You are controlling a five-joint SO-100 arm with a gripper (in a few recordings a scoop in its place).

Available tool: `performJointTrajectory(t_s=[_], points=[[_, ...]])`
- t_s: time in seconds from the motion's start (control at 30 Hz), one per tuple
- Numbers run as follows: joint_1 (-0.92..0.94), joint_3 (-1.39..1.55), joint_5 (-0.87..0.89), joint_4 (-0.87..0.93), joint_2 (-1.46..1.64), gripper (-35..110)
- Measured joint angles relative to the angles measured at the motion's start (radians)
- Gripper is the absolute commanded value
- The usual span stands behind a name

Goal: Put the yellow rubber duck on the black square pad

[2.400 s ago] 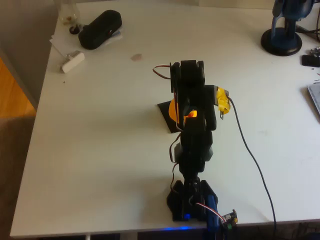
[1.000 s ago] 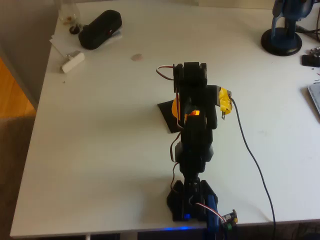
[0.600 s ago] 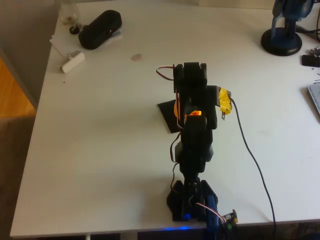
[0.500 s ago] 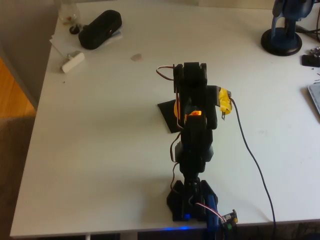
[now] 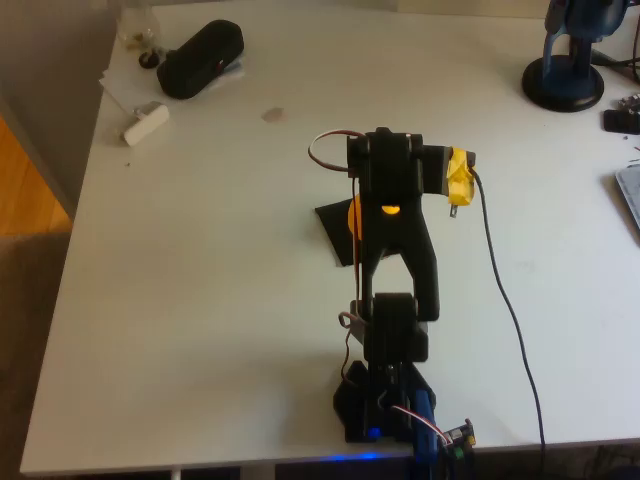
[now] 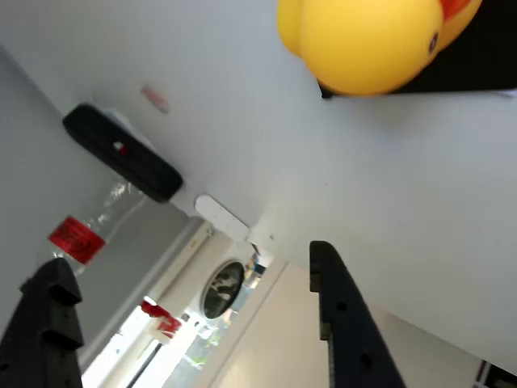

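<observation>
So the yellow rubber duck is sitting on the black square pad, pretty much in the middle of the white tabletop. From overhead you mostly get a sliver of orange-yellow peeking out from under the black arm, which hangs right over the pad and hides most of it. The pad's left corner sticks out to the left of the arm.

Wrist view is more useful: the gripper has its fingers spread wide apart with nothing between them, just the room beyond the table's edge. The duck is off at the top edge of that picture, clear of both fingers, with the dark pad visible under and beside it.

Other stuff around: a black oblong pouch near the far left corner of the tabletop, a small white block just in front of it by the left edge, and what looks like a clear bottle at the far edge. There's a blue stand with a round base at the far right corner. A black cable trails from the yellow-taped part of the arm down to the near edge.
</observation>
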Motion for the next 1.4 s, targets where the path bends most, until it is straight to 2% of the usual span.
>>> performJointTrajectory(t_s=[0.13, 0.37, 0.63, 0.97, 1.2, 1.4], points=[[0.0, 0.0, -0.006, 0.087, 0.132, 25], [0.0, 0.0, -0.006, 0.11, 0.342, 11], [0.0, 0.078, -0.006, 0.107, 0.497, 11], [0.0, 0.563, 0.0, -0.117, 0.801, 11], [0.0, 0.772, 0.0, -0.132, 1.051, 10], [0.0, 0.844, 0.0, -0.132, 1.08, 10]])
